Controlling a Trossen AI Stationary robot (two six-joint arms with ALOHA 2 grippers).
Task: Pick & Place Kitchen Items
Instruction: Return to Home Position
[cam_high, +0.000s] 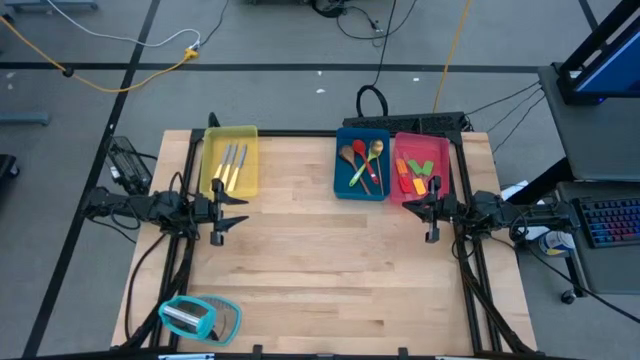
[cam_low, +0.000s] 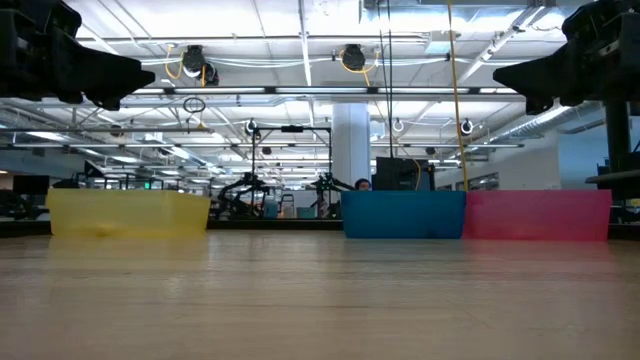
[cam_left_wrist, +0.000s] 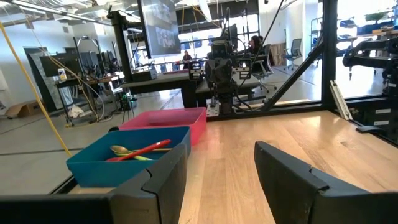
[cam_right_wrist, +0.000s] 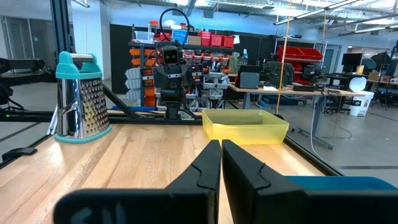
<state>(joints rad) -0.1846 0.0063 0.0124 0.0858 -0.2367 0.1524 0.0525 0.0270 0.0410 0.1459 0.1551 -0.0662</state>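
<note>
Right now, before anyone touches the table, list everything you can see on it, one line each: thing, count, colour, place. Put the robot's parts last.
Table: one, pale wood.
Yellow tray: one, yellow, far edge, left arm's side.
Cutlery: about three, silver, in the yellow tray.
Blue tray: one, blue, far edge.
Spoons: about four, wooden, red, gold, green, in the blue tray.
Pink tray: one, pink, beside the blue tray.
Spatulas: several, orange-red and green, in the pink tray.
Grater: one, teal and metal, near-left corner.
Left gripper: open, raised by the yellow tray.
Right gripper: shut, raised by the pink tray.
</note>
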